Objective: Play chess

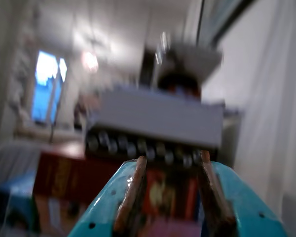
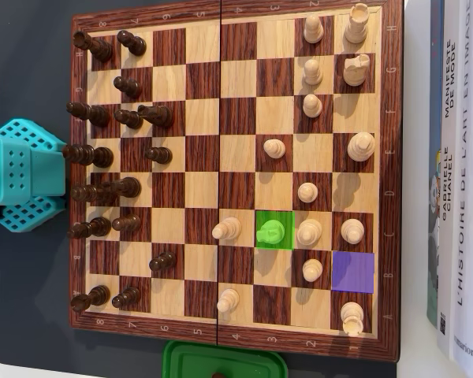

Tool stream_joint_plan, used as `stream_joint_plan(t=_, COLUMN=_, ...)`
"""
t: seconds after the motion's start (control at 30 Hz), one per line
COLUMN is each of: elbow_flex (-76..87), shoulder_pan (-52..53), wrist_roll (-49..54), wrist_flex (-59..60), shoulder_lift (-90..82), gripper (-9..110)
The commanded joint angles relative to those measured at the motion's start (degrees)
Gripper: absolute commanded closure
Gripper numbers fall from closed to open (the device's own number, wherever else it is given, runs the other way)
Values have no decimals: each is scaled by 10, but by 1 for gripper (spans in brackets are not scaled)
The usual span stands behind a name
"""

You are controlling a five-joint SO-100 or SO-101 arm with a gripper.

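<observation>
Turquoise fingers (image 1: 140,192) fill the bottom of the wrist view, their rust-brown inner faces standing apart with a clear gap; the gripper (image 1: 170,165) is open and holds nothing, touching nothing. Beyond them the picture is blurred: a grey box-like shape (image 1: 158,116) above a row of dark round pieces, a bright window (image 1: 48,84) at the left and a pale curtain (image 1: 281,108) at the right.

From above, the chessboard (image 2: 236,337) lies on a dark desk (image 2: 27,79). Dark pieces crowd its left side and light pieces its right. One square is tinted green (image 2: 274,216), with a green-tinted knight (image 2: 271,232) standing on it, between a light pawn (image 2: 226,229) at its left and another (image 2: 308,231) at its right. A purple-tinted square (image 2: 353,272) near the lower right corner is empty. The turquoise arm base (image 2: 27,175) sits just beside the board's left edge. Books (image 2: 457,157) lie along the right, and a green container (image 2: 225,362) pokes in at the bottom edge.
</observation>
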State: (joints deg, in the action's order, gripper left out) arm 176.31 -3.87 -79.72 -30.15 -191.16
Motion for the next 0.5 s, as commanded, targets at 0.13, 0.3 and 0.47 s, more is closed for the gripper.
stream_joint_plan(t=0.13, elbow_flex=9, shoulder_pan=4, wrist_roll=-3, wrist_flex=-212, shoulder_lift=-4, gripper=86)
stream_joint_plan(t=0.3, elbow_flex=11, shoulder_pan=4, wrist_roll=2, wrist_flex=-319, shoulder_lift=-4, gripper=86)
stream_joint_plan(t=0.47, elbow_flex=10, shoulder_pan=16, wrist_roll=2, wrist_flex=-388, shoulder_lift=-4, gripper=86)
